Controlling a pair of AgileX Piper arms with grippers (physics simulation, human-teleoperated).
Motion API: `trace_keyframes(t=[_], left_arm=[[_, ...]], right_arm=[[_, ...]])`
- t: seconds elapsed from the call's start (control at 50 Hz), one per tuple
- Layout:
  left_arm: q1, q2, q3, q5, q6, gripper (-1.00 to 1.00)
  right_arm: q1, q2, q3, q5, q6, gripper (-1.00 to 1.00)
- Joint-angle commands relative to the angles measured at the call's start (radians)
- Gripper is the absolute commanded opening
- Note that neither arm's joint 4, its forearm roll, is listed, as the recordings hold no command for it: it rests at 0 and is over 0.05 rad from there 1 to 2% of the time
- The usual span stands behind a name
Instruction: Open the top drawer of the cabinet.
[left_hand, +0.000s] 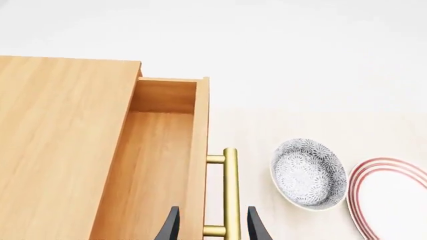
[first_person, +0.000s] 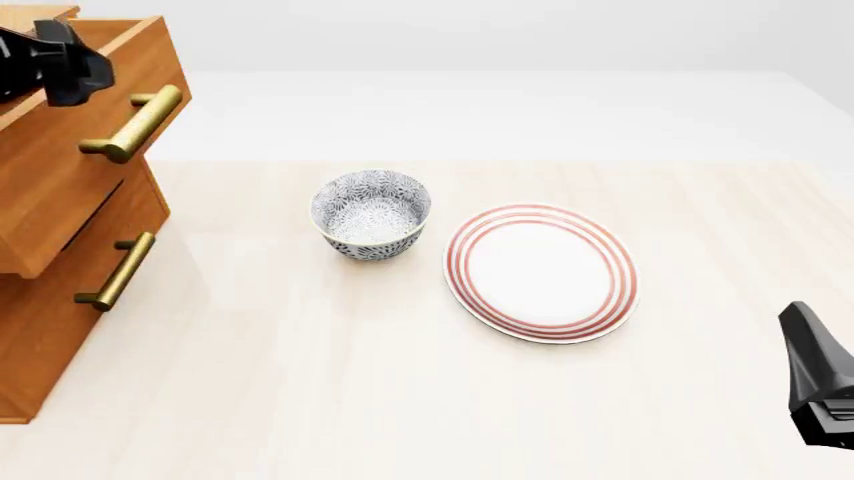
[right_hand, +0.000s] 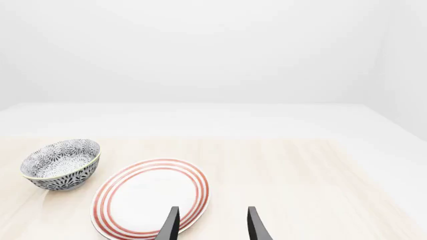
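Top drawer (first_person: 67, 150): uppermost of the stacked drawers at the far left of the table in the front view; it juts out past the drawer below it. My left wrist view shows its bare wooden inside (left_hand: 157, 165), open to the top.
Cabinet (first_person: 54, 330): orange-brown wood, at the left edge of the front view; its flat top (left_hand: 60, 150) fills one side of my left wrist view.
Top handle (left_hand: 230, 192): brass bar on two posts, fixed to the top drawer's front.
Left gripper (left_hand: 212, 226): mine, up at the top drawer; its two dark fingers (left_hand: 170, 227) stand apart, one on each side of the brass bar, with a gap visible between each finger and the bar. I hold nothing.
Lower handle (first_person: 116, 270): brass bar on the drawer beneath, which sits further back than the top drawer.
Bowl (first_person: 372, 213): blue-and-white patterned, upright, on the table between the cabinet and the plate.
Plate (first_person: 541, 271): white with red rings at the rim, flat on the table just right of the bowl, not touching it.
Table (first_person: 334, 400): pale wood.
Right gripper (right_hand: 212, 226): mine, at the near right of the table, to the right of the plate and nearer the front camera; fingers parted, nothing between them.
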Motion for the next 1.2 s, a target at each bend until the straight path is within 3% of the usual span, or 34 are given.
trace_keyframes(t=[0.02,0.74,1.2], left_arm=[[0.008,0.001,0.026,-0.015,-0.007,1.00],[0.006,0.055,0.076,-0.080,-0.017,1.00],[-0.062,0.083,0.053,-0.075,0.000,1.00]], right_arm=[[0.000,-0.001,0.000,0.001,0.002,1.00],[0.000,-0.001,0.000,0.001,0.002,1.00],[0.000,-0.001,0.000,0.001,0.002,1.00]])
